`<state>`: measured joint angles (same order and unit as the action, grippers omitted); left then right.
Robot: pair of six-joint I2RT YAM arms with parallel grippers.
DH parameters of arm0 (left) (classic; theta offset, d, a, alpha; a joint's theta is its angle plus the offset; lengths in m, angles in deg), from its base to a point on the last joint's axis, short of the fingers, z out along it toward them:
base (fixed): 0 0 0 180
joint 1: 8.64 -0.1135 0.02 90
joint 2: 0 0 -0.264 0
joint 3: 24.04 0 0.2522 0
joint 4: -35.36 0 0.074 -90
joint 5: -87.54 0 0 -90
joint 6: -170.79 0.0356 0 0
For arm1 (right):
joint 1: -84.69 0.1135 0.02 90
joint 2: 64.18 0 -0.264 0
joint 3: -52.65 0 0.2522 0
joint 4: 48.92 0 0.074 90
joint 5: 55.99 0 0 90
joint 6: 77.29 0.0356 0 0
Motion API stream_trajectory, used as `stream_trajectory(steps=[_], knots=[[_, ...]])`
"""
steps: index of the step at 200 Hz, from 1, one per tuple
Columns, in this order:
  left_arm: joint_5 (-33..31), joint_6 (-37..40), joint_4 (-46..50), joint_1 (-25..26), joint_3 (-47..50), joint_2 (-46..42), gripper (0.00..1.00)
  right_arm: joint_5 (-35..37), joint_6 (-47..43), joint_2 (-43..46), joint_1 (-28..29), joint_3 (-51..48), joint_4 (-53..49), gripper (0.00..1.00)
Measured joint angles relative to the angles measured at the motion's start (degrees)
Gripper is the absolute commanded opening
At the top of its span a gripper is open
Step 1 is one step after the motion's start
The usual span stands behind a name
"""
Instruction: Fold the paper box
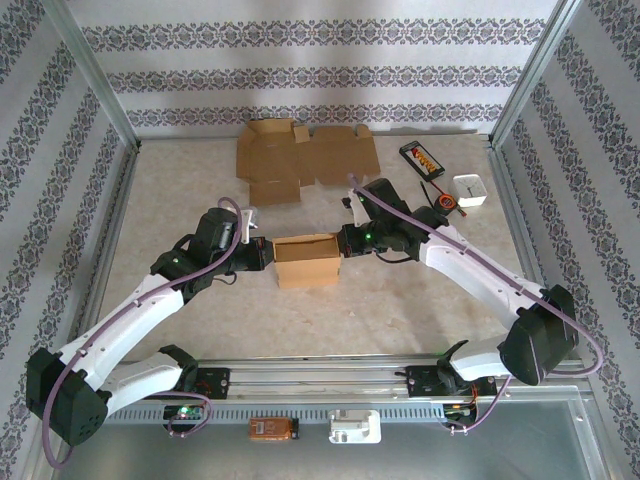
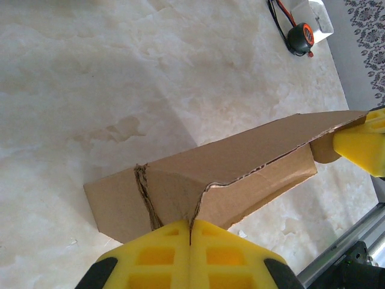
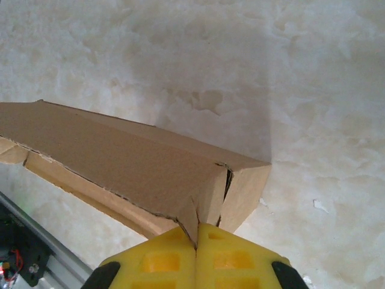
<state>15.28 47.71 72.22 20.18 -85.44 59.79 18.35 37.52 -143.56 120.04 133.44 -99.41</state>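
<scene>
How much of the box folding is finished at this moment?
Done: the paper box already stands with its walls raised. In hand: the left gripper and right gripper pinch its two ends. Left: its top looks open, so closing remains.

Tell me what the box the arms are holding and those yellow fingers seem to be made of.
The box: brown corrugated cardboard, matte; wavy fluting shows along its ragged edge. The fingers: probably moulded or printed plastic, bright yellow, faint sheen, with recessed square pockets; whether hard or rubbery isn't clear.
</scene>
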Motion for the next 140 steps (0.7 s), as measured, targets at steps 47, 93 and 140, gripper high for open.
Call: stream_trajectory(steps=[47, 93, 140], knots=[[-0.50, 0.09, 0.04, 0.02, 0.00, 0.17, 0.00, -1.81, 0.98, -1.29, -0.76, 1.27, -0.76, 0.02], [-2.01, 1.36, 0.09, 0.02, 0.00, 0.17, 0.00, -4.31, 1.88, -2.23, -1.40, 2.29, -1.46, 0.02], [-3.50, 2.40, 0.09, 0.02, 0.00, 0.15, 0.00, -6.56, 2.47, -2.54, -1.51, 2.64, -1.84, 0.03]])
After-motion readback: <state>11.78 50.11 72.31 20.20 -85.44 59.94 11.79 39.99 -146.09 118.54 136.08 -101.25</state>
